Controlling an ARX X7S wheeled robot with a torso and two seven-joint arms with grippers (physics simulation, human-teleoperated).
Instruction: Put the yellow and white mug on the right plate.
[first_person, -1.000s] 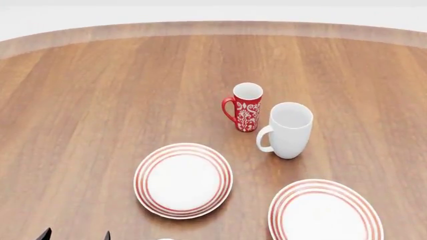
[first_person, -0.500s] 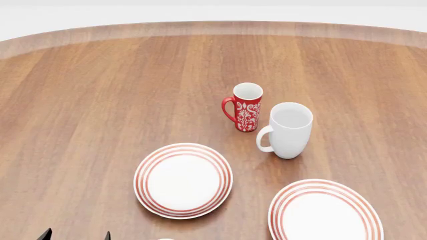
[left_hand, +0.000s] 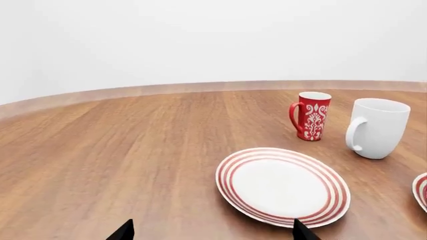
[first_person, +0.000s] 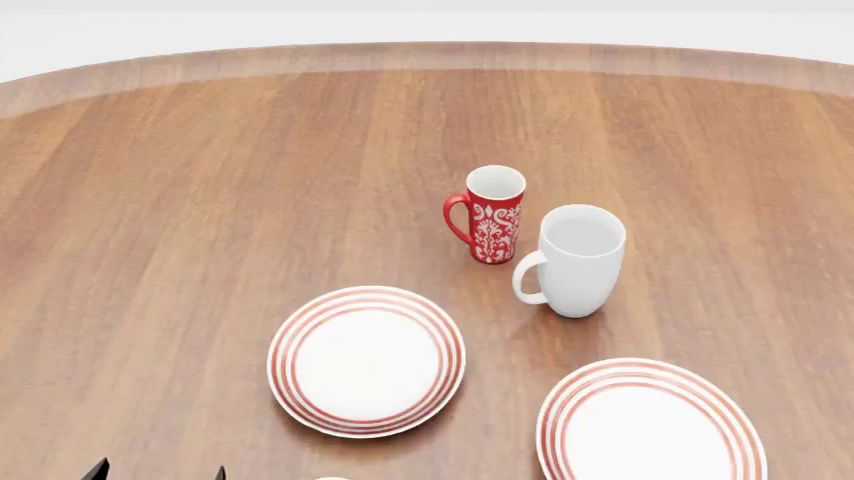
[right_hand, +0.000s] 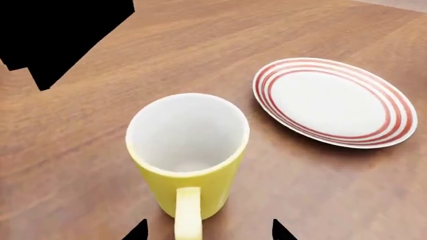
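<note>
Standing upright on the brown wooden table (right_hand: 320, 30), the glossy yellow mug with a white inside (right_hand: 189, 155) sits just before the right gripper (right_hand: 208, 231), its yellow loop handle pointing between the two dark fingertips; the jaws are spread and touch nothing. Beside the mug, apart from it, lies a round white plate with thin red rings (right_hand: 333, 101) (which of the two plates this is cannot be told). The left gripper (left_hand: 210, 231) is likewise spread and empty, near the left ringed plate (first_person: 367, 361). The right ringed plate (first_person: 651, 420) lies bare. Farther off stand a tall white mug (first_person: 577, 260) and a slim red floral mug (first_person: 491, 214)
</note>
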